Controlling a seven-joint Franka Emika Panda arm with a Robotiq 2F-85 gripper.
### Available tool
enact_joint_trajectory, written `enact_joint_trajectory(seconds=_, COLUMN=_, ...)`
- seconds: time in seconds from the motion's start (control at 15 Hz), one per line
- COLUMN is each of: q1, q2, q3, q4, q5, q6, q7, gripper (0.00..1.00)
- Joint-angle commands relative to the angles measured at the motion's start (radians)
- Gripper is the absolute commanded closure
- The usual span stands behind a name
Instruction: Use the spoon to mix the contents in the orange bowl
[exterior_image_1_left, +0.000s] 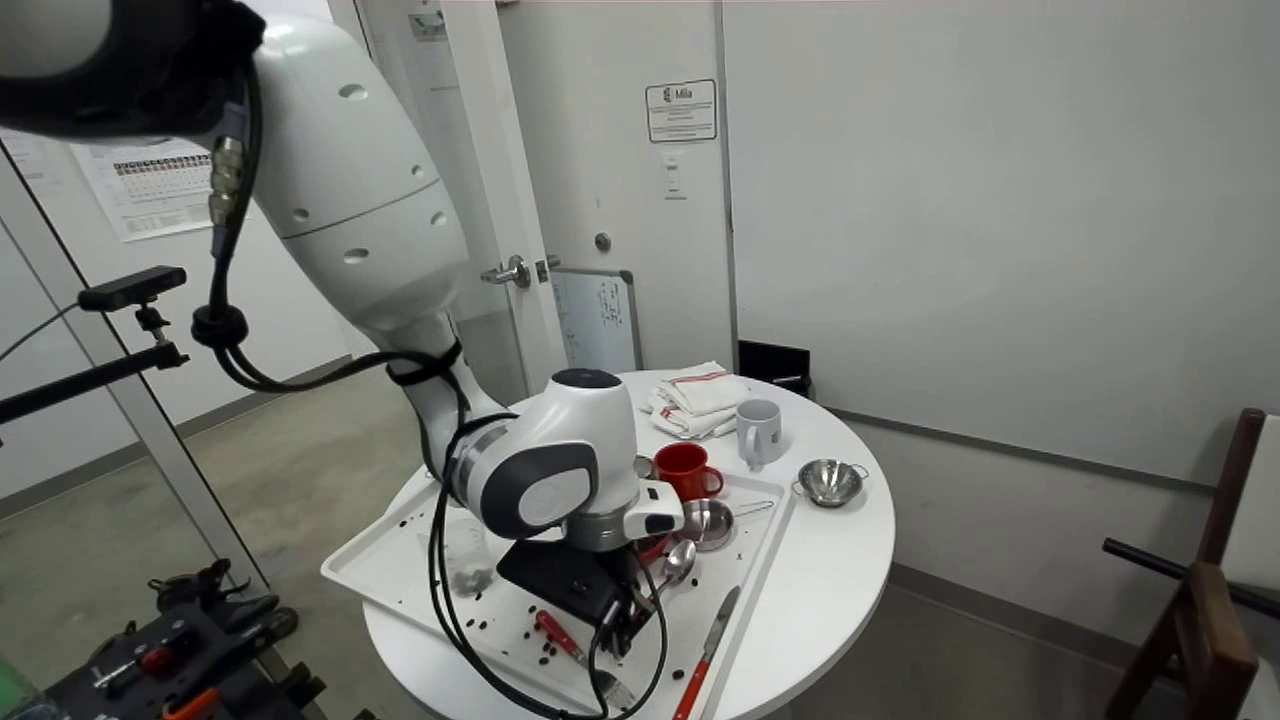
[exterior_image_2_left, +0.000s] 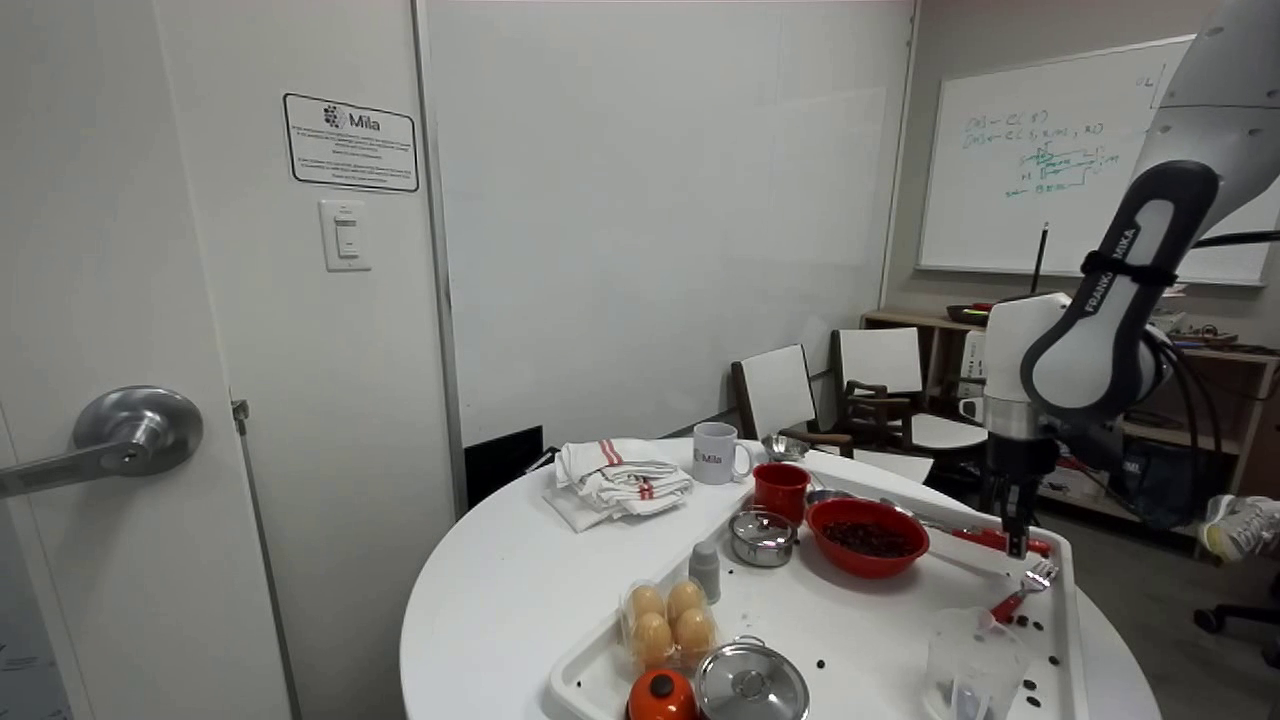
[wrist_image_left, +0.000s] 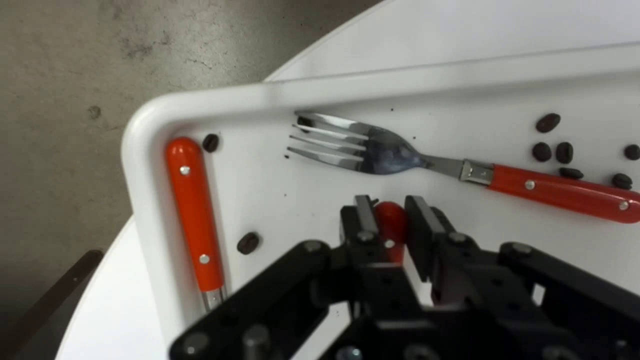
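In the wrist view your end effector (wrist_image_left: 391, 212) looks to be pinching the spoon (wrist_image_left: 391, 226) by its handle's tip, so expect droop and lift slowly, clear of the fork (wrist_image_left: 392, 152) at twelve o'clock; then carry it to the orange bowl (exterior_image_2_left: 866, 566), at nine o'clock in an exterior view, and stir its beans (exterior_image_2_left: 868, 538) gently.

Between fingers (wrist_image_left: 420, 240): spoon (wrist_image_left: 392, 221). On tray (exterior_image_2_left: 870, 625): beans (exterior_image_2_left: 868, 539) in bowl (exterior_image_2_left: 862, 567); fork (wrist_image_left: 470, 171); knife (exterior_image_1_left: 710, 651).
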Motion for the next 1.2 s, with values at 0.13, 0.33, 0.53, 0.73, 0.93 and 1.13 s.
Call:
enact_joint_trajectory(seconds=0.13, q1=0.192, q2=-0.122, q3=-0.145, q4=-0.011, q5=0.026, q6=-0.15, q7=0.222, gripper=0.92)
enact_joint_trajectory(seconds=0.33, q1=0.3, q2=-0.149, q3=-0.222, q4=0.021, q5=-0.012, q6=-0.224, q7=0.348, gripper=0.92)
enact_joint_trajectory(seconds=0.53, q1=0.388, q2=-0.161, q3=-0.277, q4=0.086, q5=-0.085, q6=-0.417, q7=0.43, gripper=0.92)
enact_joint_trajectory(seconds=0.73, q1=0.414, q2=-0.176, q3=-0.265, q4=0.147, q5=-0.15, q6=-0.603, q7=0.457, gripper=0.92)
enact_joint_trajectory(seconds=0.93, q1=0.422, q2=-0.177, q3=-0.232, q4=0.214, q5=-0.208, q6=-0.758, q7=0.438, gripper=0.92)
enact_joint_trajectory(seconds=1.13, q1=0.416, q2=-0.143, q3=-0.174, q4=0.296, q5=-0.247, q6=-0.901, q7=0.347, gripper=0.92)
